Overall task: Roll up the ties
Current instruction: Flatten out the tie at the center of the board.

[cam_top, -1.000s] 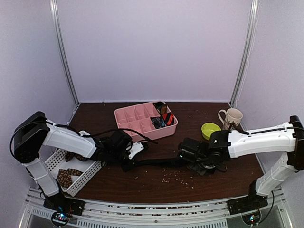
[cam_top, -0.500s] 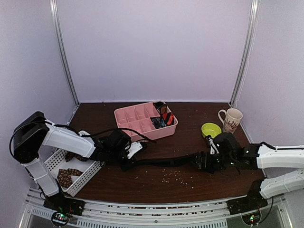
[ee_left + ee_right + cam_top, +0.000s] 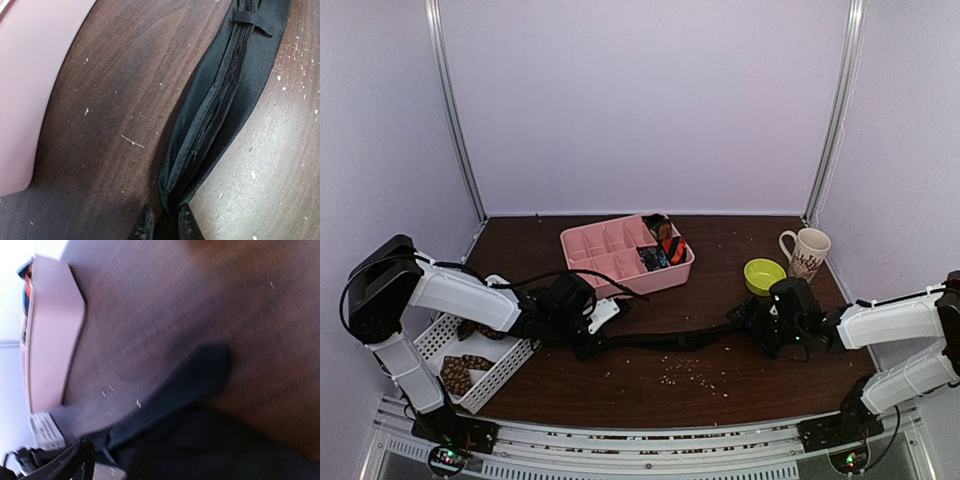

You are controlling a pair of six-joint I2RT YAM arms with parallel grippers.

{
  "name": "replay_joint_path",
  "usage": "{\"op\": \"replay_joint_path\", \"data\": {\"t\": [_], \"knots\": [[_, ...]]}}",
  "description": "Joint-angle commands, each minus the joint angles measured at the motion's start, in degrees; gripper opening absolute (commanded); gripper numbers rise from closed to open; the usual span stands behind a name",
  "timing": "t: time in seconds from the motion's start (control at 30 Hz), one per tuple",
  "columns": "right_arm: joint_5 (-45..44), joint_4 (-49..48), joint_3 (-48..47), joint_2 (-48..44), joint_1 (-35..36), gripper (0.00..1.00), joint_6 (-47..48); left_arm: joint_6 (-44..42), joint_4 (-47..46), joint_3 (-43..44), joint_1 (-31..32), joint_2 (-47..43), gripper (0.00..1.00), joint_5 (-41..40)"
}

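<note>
A plain black tie [image 3: 660,340] lies stretched across the table between my two grippers. My left gripper [image 3: 586,342] is shut on its left end. In the left wrist view the fingertips [image 3: 145,227] pinch the tie [image 3: 225,100], whose seamed back faces up. My right gripper [image 3: 752,325] is at the tie's right end. The right wrist view is blurred: the tie's narrow tip [image 3: 200,370] lies on the wood beside a dark mass at the bottom, and the jaws cannot be made out. Coiled ties [image 3: 663,245] sit in the pink box. Brown patterned ties [image 3: 455,372] lie in the white basket.
The pink divided box [image 3: 605,250] stands behind the tie, also in the left wrist view [image 3: 30,75] and the right wrist view [image 3: 50,335]. The white basket [image 3: 510,362] is at the front left. A green bowl [image 3: 763,272] and a mug [image 3: 805,250] stand at the right. Light crumbs [image 3: 692,372] dot the table.
My right gripper has moved right along the tie and slightly back, and its arm has dropped lower. More of the tie now shows stretched out. The left arm has not moved.
</note>
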State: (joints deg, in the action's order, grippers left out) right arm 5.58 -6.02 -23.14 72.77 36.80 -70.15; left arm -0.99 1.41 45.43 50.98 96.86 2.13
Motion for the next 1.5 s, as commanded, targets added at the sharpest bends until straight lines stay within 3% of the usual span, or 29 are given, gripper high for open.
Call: {"op": "replay_joint_path", "data": {"t": [0.0, 0.07, 0.1, 0.13, 0.23, 0.27, 0.43, 0.57, 0.73, 0.8, 0.87, 1.0, 1.07, 1.47], "knots": [[0.9, -8.2, 1.6, 3.7, -2.3, 0.94, -6.7, -0.2, 2.4, -1.2, -0.5, -0.4, 0.0, -1.1], [-0.3, -10.0, 3.1, 3.2, -3.7, 0.83, -7.3, -0.2, 2.3, -1.3, -0.5, -0.6, 0.0, -1.1], [-1.1, -10.6, 4.2, 2.4, -4.6, 0.73, -7.4, -0.3, 2.1, -1.5, -0.5, -0.7, 0.0, -0.8], [-1.6, -11.1, 5.3, 1.4, -5.9, 0.6, -7.0, -0.4, 1.6, -1.7, -0.5, -1.0, 0.0, -0.2], [-1.8, -9.9, 9.1, -2.9, -10.8, 0.02, -4.8, -0.7, -0.5, -2.3, -0.5, -1.5, 0.0, 2.5], [-1.4, -9.3, 10.5, -4.8, -12.6, 0.0, -4.0, -1.0, -1.0, -2.2, -0.3, -1.5, 0.0, 3.8], [-1.8, 2.3, 12.0, -18.0, -19.2, 0.01, 3.6, -2.7, -5.3, -1.0, 5.5, -1.2, 0.0, 7.4], [0.3, 8.4, 11.7, -28.4, -24.7, 0.48, 8.6, -1.9, -5.7, 1.5, 7.3, 1.7, 0.0, 8.1], [-1.4, 18.8, 7.0, -35.7, -27.0, 0.82, 13.7, -1.1, -2.2, 2.4, 7.4, 3.0, 0.0, 3.7], [1.7, 17.6, 6.2, -35.1, -27.3, 0.81, 15.7, -0.8, -1.5, 2.0, 7.4, 2.7, 0.01, 3.2], [8.3, 11.3, 6.8, -31.9, -27.3, 0.78, 17.9, -0.5, -2.2, 0.8, 7.4, 1.6, 0.12, 3.8], [19.2, 8.3, 2.5, -18.9, -27.0, 0.71, 23.5, -0.2, -3.4, -0.6, 7.4, -0.8, 0.28, 3.9], [21.6, 5.8, 1.2, -14.0, -26.0, 0.66, 24.5, -0.1, -3.5, -0.5, 7.4, -1.4, 0.3, 3.8], [16.7, 4.6, -5.6, 2.3, -21.8, 0.56, 30.9, -0.4, -2.8, 1.3, 7.4, 0.5, 0.29, 3.1]]}}
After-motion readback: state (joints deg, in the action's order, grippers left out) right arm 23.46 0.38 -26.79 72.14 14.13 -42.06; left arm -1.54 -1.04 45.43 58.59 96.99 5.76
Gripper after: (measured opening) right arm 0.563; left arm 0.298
